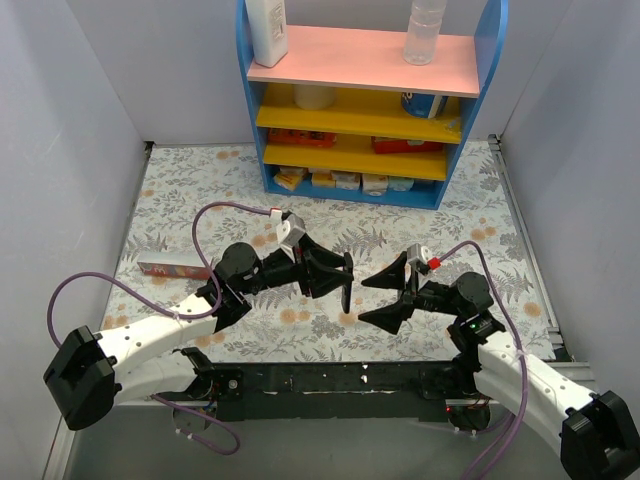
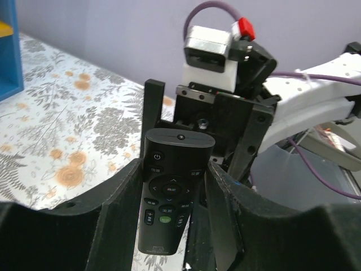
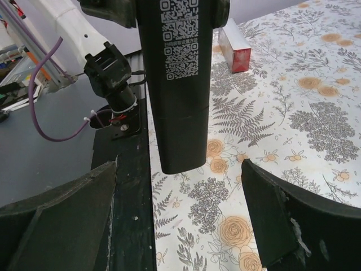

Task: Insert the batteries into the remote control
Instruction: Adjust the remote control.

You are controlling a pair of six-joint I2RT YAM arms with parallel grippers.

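My left gripper (image 1: pixel 338 272) is shut on the black remote control (image 1: pixel 348 292) and holds it on end above the floral table. In the left wrist view the remote (image 2: pixel 168 192) shows its button face between my fingers (image 2: pixel 118 203). My right gripper (image 1: pixel 386 297) is open and empty, facing the remote from the right at a short gap. In the right wrist view the remote's back (image 3: pixel 176 84) with a QR code label hangs ahead of the open right gripper (image 3: pixel 180 220), untouched by its fingers (image 3: pixel 271 214). No batteries show in any view.
A long white and red box lies on the table to the left; its red end shows in the right wrist view (image 3: pixel 233 46). A blue shelf unit (image 1: pixel 360 110) with bottles and boxes stands at the back. A black base rail (image 1: pixel 330 378) runs along the near edge.
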